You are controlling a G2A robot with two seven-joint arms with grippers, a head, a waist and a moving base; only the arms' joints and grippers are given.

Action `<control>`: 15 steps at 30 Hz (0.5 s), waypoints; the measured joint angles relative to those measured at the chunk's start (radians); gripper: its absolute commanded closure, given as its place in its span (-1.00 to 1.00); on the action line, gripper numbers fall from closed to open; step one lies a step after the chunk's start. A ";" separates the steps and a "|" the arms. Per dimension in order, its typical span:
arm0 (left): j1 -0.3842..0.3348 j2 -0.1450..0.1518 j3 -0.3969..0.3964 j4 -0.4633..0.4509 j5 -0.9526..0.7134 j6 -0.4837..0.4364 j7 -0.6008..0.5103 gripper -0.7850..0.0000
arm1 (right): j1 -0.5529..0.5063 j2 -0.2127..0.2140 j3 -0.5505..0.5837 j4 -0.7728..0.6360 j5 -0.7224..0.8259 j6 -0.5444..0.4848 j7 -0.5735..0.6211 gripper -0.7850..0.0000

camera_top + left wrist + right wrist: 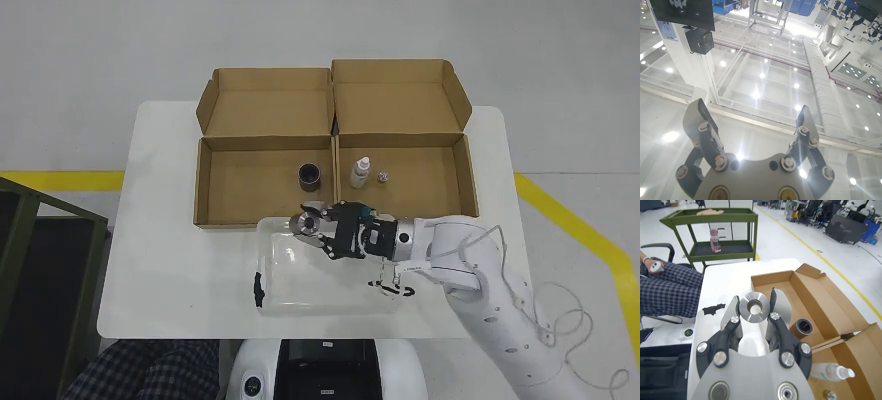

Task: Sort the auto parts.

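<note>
My right gripper (754, 306) is shut on a shiny metal ring (754, 309) with a centre hole, held above the table beside the left cardboard box (772, 283). From above, the right gripper (312, 224) and the metal ring (305, 222) hang over the far edge of a clear plastic bin (290, 290), just short of the left cardboard box (240, 190). A black cylindrical sleeve (310, 177) stands in that box; the black sleeve (803, 327) shows close by my fingers. My left gripper (753, 115) is open, pointing up at the ceiling, nothing between its fingers.
The right cardboard box (430, 185) holds a small white spray bottle (360, 171) and a tiny round part (383, 177). A ragged piece of black tape (258, 290) sits on the bin's left edge. A green cart (715, 228) and a seated person stand beyond the table.
</note>
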 measured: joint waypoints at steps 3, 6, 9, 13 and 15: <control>0.000 0.000 0.000 0.000 0.000 0.000 0.000 -1.00 | -0.019 0.005 0.043 -0.020 0.014 0.007 -0.054 1.00; 0.000 0.000 0.000 0.000 0.000 0.000 0.000 -1.00 | -0.039 0.011 0.086 -0.037 0.025 0.011 -0.095 1.00; 0.000 0.000 0.000 0.000 0.000 0.000 0.000 -1.00 | -0.055 0.014 0.116 -0.042 0.038 0.016 -0.129 1.00; 0.000 0.000 0.000 0.000 0.000 0.000 0.000 -1.00 | -0.067 0.017 0.149 -0.045 0.064 0.023 -0.178 1.00; 0.000 0.000 0.000 0.000 0.000 0.000 0.000 -1.00 | -0.075 0.018 0.164 -0.048 0.072 0.025 -0.204 1.00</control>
